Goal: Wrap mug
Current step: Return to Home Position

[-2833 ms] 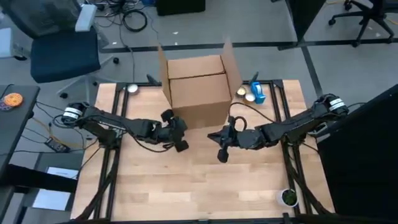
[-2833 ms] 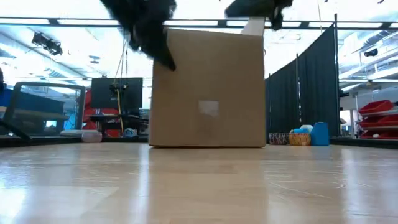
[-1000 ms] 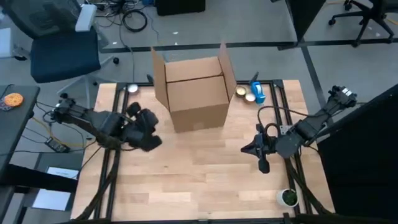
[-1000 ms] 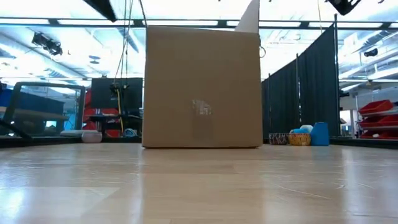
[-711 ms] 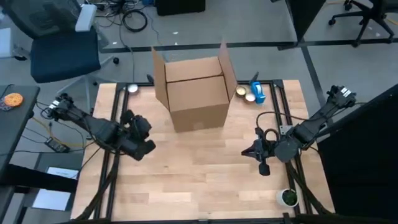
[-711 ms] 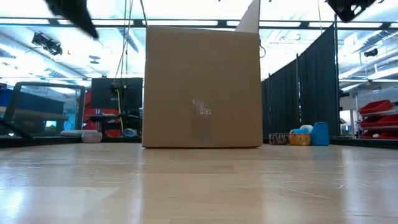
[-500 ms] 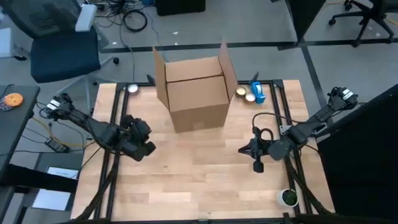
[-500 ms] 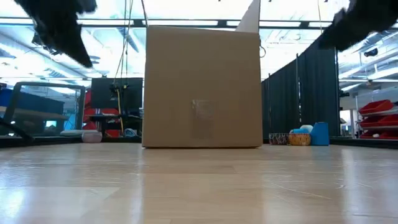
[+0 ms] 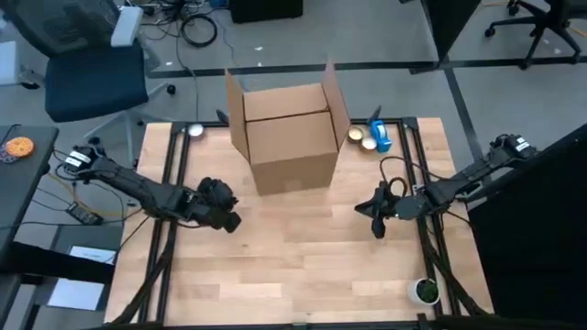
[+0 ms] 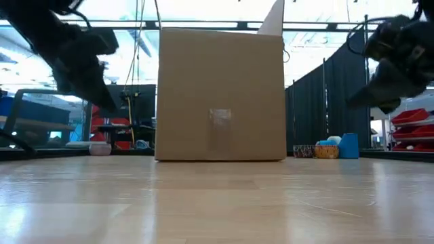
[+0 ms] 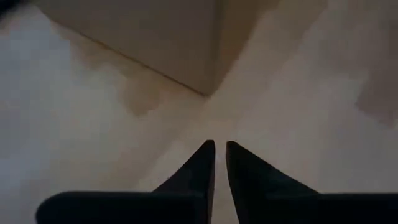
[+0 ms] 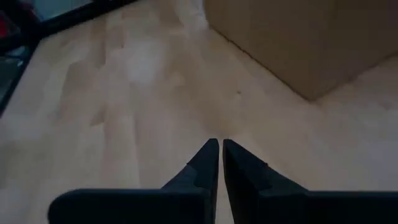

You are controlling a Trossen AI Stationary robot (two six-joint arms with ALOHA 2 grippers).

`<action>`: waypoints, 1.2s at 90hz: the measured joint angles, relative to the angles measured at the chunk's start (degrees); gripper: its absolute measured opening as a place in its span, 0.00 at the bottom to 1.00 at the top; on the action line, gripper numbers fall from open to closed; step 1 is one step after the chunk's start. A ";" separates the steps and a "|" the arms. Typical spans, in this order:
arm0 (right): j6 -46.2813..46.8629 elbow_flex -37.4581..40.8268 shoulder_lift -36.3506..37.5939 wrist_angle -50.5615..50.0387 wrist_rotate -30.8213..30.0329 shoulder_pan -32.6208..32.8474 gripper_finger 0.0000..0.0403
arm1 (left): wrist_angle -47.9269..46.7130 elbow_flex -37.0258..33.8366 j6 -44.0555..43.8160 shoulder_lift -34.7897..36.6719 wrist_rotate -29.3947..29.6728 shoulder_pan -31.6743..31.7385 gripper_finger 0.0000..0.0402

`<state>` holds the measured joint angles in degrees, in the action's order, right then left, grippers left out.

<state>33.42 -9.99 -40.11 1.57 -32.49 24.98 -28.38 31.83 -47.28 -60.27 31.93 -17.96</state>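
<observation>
The wooden table carries an open cardboard box at its 12 o'clock edge, flaps standing up. The mug is out of sight, and the box's inside cannot be made out. The left gripper hangs over the table's 9 o'clock side, well apart from the box, its fingers closed together on nothing. The right gripper hangs at 3 o'clock, its fingers likewise pressed closed and empty. A blue container stands at 2 o'clock, near the box.
</observation>
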 joint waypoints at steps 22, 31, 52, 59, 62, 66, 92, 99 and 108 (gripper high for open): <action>-3.38 2.27 6.79 1.62 -1.21 -1.97 0.00 | 13.43 -5.98 6.94 -0.01 -10.01 11.11 0.06; -6.44 2.27 9.75 1.46 -3.06 -1.97 0.00 | 22.84 -10.37 8.30 -0.02 -12.80 15.24 0.06; -10.87 2.27 16.98 0.45 -3.35 -0.94 0.00 | 51.25 -23.43 8.13 -0.04 -14.72 20.03 0.06; -11.53 2.27 19.48 -0.93 -3.37 -0.08 0.00 | 57.74 -26.89 8.13 -0.04 -14.67 20.29 0.06; -11.53 2.27 20.56 -1.83 -3.37 0.31 0.00 | 59.60 -28.17 8.08 -0.04 -14.65 20.27 0.06; -11.40 2.27 22.07 -3.13 -3.37 0.95 0.00 | 61.95 -29.80 8.08 -0.04 -14.67 20.27 0.06; -12.68 2.25 31.07 -8.81 -3.24 5.03 0.00 | 63.30 -31.14 11.61 0.46 -19.21 20.27 0.06; -14.24 2.89 32.84 -7.69 -0.08 6.21 0.00 | 63.91 -30.88 14.74 2.20 -23.13 20.27 0.06; -16.75 6.28 34.84 -2.10 6.35 7.49 0.00 | 65.99 -30.77 17.34 4.23 -24.47 20.27 0.06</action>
<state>16.67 -3.72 -5.26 -0.53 -26.14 32.46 37.61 1.06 -29.94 -56.04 7.46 2.31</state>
